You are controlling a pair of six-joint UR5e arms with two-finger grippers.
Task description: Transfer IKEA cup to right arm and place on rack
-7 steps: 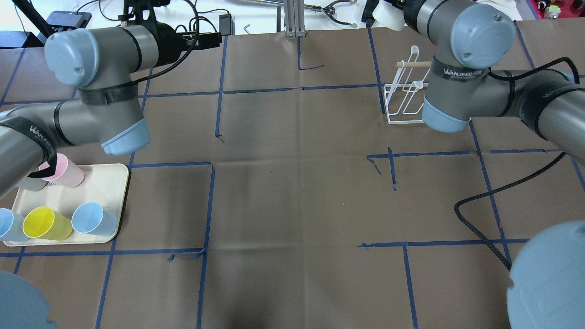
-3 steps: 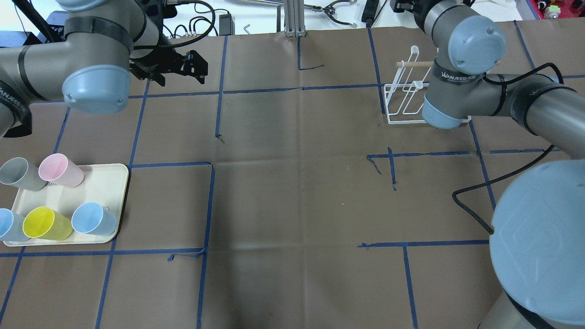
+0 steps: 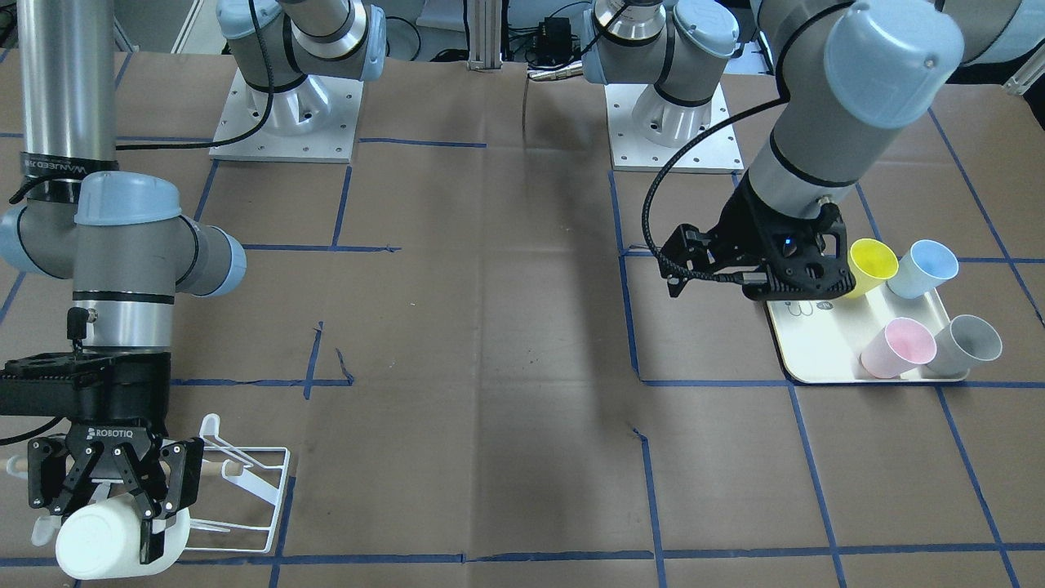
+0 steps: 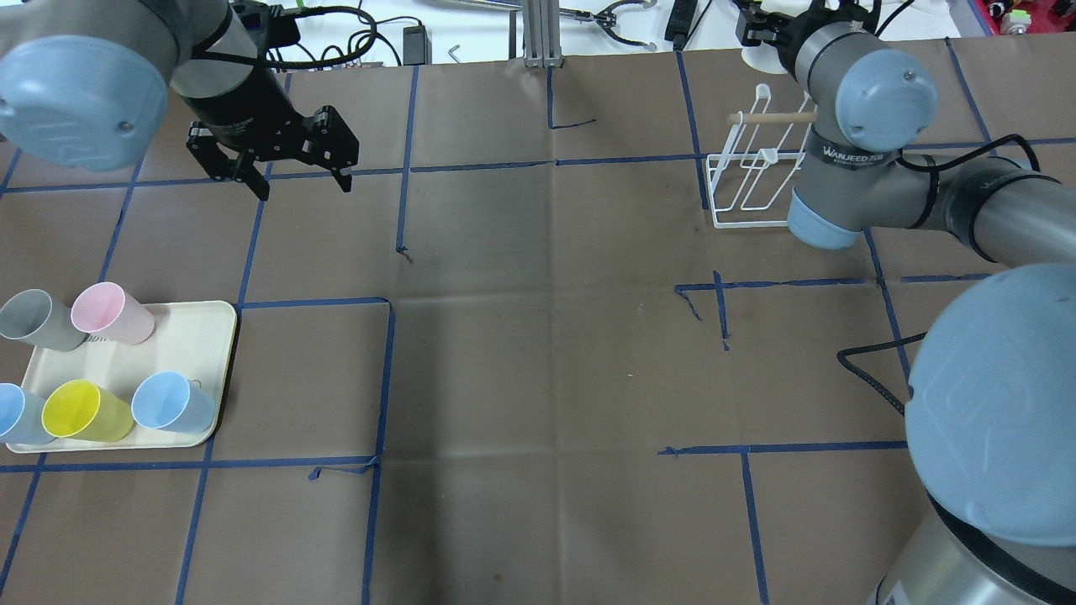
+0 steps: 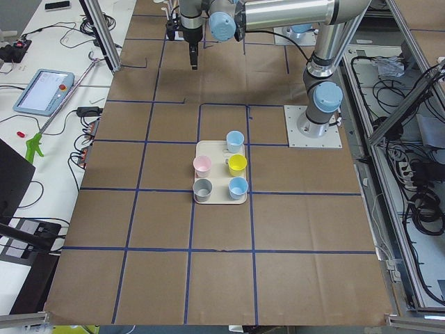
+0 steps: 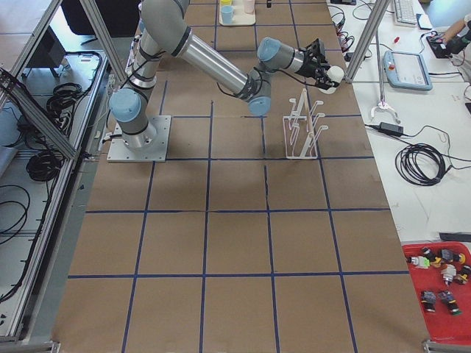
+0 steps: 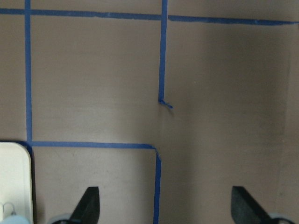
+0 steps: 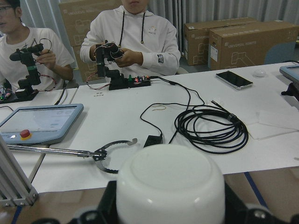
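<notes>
With the handover evidently done, my right claw [image 3: 106, 510] grips the white cup [image 3: 102, 541] just beside the rack [image 3: 216, 470], my left claw [image 4: 303, 185] hangs spread and empty, and only the hanging is left.

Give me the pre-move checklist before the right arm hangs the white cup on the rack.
1. Grip: right gripper shut on the white cup - ok.
2. Cup lined up over a prong: it hangs beyond the operator-side end of the rack - not ok.
3. Prongs free: no cup hangs on the rack - ok.
4. Cup's mouth facing the prongs - cannot tell.
5. Other arm clear: left gripper open, empty, far from the rack - ok.
</notes>
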